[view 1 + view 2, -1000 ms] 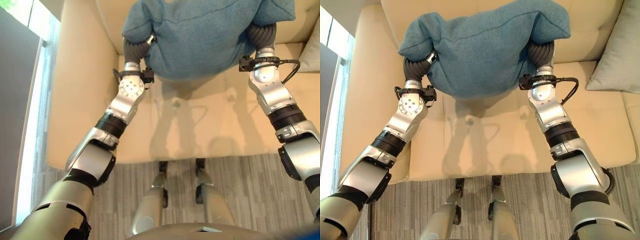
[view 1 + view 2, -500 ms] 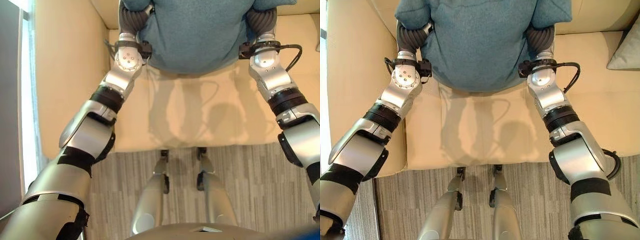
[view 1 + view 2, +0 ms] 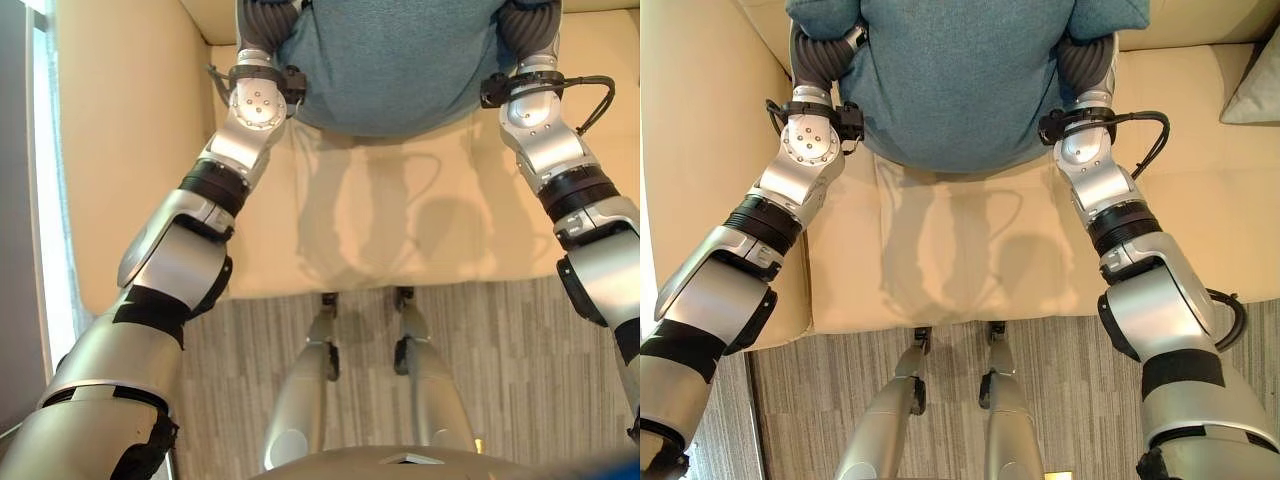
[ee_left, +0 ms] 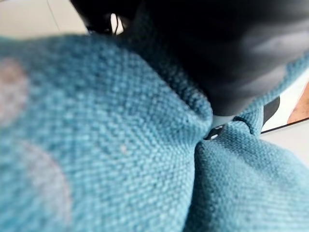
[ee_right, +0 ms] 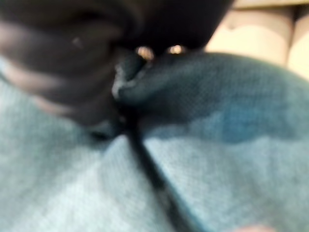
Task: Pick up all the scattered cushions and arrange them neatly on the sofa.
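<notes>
A teal woven cushion (image 3: 960,80) hangs between both hands above the cream sofa seat (image 3: 970,250), close to the backrest. My left hand (image 3: 820,60) grips its left side and my right hand (image 3: 1085,62) its right side; the cushion's corners drape over both dark ribbed covers. In the left wrist view the teal cloth (image 4: 120,145) bunches into a fold right at the hand (image 4: 227,58). The right wrist view likewise shows cloth (image 5: 203,96) gathered in a pinch under the hand (image 5: 72,58). The fingers are mostly buried in fabric.
A pale grey cushion (image 3: 1255,90) leans at the sofa's right. The sofa's left armrest (image 3: 700,130) rises beside my left arm. Striped grey carpet (image 3: 820,400) lies in front of the seat's edge.
Both arms have carried the teal cushion farther over the seat toward the backrest, stretching out more. The view has shifted too, so the grey cushion sits nearer the picture's edge.
</notes>
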### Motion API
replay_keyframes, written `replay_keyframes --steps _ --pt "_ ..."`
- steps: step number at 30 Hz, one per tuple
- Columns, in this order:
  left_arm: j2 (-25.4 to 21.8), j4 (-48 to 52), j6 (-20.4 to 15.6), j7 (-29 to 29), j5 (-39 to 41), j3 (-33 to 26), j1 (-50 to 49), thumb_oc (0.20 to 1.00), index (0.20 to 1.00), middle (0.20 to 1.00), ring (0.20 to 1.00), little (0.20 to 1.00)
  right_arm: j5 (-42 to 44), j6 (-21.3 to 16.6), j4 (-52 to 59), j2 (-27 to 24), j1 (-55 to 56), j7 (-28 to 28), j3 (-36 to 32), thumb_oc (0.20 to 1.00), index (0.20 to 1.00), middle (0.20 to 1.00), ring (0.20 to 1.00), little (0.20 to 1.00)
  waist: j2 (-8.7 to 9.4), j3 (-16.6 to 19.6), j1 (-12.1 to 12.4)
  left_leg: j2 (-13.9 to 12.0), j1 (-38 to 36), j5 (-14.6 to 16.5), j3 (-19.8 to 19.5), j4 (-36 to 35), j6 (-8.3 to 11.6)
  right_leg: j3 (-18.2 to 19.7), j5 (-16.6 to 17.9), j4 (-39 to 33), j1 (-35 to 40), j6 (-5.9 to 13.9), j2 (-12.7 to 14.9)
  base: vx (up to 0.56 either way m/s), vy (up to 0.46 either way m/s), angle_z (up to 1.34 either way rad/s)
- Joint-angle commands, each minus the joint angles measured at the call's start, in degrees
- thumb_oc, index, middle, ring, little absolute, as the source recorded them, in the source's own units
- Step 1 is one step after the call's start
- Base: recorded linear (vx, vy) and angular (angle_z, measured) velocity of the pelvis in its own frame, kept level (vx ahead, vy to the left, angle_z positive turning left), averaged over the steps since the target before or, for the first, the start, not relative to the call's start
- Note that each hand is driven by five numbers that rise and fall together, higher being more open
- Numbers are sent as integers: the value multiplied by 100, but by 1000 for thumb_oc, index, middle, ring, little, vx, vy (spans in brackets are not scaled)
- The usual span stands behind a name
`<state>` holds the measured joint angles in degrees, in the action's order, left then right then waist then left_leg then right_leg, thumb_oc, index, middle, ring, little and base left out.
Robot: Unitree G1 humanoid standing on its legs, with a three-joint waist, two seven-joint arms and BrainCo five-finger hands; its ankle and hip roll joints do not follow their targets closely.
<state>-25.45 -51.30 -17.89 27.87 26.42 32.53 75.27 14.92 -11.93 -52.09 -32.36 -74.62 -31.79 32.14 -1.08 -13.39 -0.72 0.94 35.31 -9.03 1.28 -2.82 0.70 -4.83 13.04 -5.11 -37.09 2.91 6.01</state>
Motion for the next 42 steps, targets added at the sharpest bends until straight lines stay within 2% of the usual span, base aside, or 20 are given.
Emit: replay_keyframes --steps 1,4,5,8,9,10,11,16,21,26,29,30,34,42 --pt "420 -91 -391 -174 -212 543 1464 200 200 200 200 200 -357 -313 17 373 -1215 160 379 200 200 200 200 200 67 -317 -52 61 348 908 -120 677 238 108 -876 639 47 643 342 -9 -8 -5" --pt "525 -199 -337 -134 -211 543 1517 222 222 222 222 222 -348 -247 -156 484 -1251 142 439 200 200 200 200 200 83 -322 -93 84 385 934 -109 738 221 166 -885 673 0 626 338 -12 -18 -5" --pt "548 -261 -304 -86 -210 528 1553 868 868 868 868 868 -424 -200 -250 500 -1299 101 473 200 200 200 200 200 78 -340 -99 88 386 939 -103 750 220 169 -880 678 1 628 344 -13 -6 -3" --pt "520 -391 -171 136 -560 543 1703 777 777 777 777 777 -1042 47 -514 450 -1467 -246 679 200 200 200 200 200 45 -358 -108 113 435 934 -74 765 213 181 -844 678 -61 636 355 0 0 0" --pt "528 -435 -108 293 -736 548 1756 812 812 812 812 812 -1325 183 -618 448 -1523 -433 721 200 200 200 200 200 23 -354 -108 120 460 936 -63 768 207 194 -843 684 -95 635 352 0 0 0" --pt "546 -502 -57 395 -823 533 1805 931 931 931 931 931 -1503 287 -720 462 -1562 -534 763 200 200 200 200 200 9 -348 -115 121 486 930 -60 768 205 200 -839 693 -131 637 354 -1 17 -5" --pt "559 -576 -30 453 -878 523 1840 1000 1000 1000 1000 1000 -1633 378 -824 462 -1612 -620 813 200 200 200 200 200 -1 -334 -118 125 512 922 -64 765 201 208 -841 697 -163 635 351 3 -1 -7" --pt "666 -1012 23 472 -812 639 2213 1000 1000 1000 1000 1000 -1714 579 -1281 576 -1958 -652 1114 200 200 200 200 200 -43 -292 -130 128 617 879 -81 726 190 233 -845 726 -311 633 352 1 -1 -1" --pt "624 -1508 104 301 -630 897 2789 1000 1000 1000 1000 1000 -1335 634 -1847 678 -2510 -223 1720 200 200 200 200 200 -74 -264 -180 135 752 760 -70 634 201 304 -810 788 -541 660 343 3 -6 0" --pt "703 -1628 61 223 -510 949 2904 1000 1000 1000 1000 1000 -1234 652 -2033 648 -2658 -128 1892 200 200 200 200 200 -96 -187 -171 140 763 669 -67 460 228 292 -752 718 -594 667 322 13 -12 0" --pt "763 -1669 62 241 -430 917 2935 1000 1000 1000 1000 1000 -1247 716 -2177 654 -2695 -162 1945 862 862 862 862 862 -110 -171 -172 132 750 598 -60 374 250 275 -716 683 -604 679 309 0 0 0" --pt "826 -1691 67 288 -396 873 2956 1000 1000 1000 1000 1000 -1294 779 -2255 630 -2731 -200 1990 1000 1000 1000 1000 1000 -117 -155 -169 130 754 568 -50 322 267 266 -710 655 -605 681 296 0 0 0" --pt "1056 -1884 405 889 -1044 829 3047 1000 1000 1000 1000 1000 -1680 994 -2465 633 -2851 -562 2147 1000 1000 1000 1000 1000 -120 -57 -147 126 785 544 -41 234 270 248 -670 583 -700 681 281 4 -8 0" --pt "1023 -2069 746 1219 -1613 857 3048 1000 1000 1000 1000 1000 -2339 1338 -2708 368 -2920 -1015 2313 1000 1000 1000 1000 1000 -118 81 -155 135 783 560 -22 274 263 238 -641 554 -669 693 304 5 -5 -1"
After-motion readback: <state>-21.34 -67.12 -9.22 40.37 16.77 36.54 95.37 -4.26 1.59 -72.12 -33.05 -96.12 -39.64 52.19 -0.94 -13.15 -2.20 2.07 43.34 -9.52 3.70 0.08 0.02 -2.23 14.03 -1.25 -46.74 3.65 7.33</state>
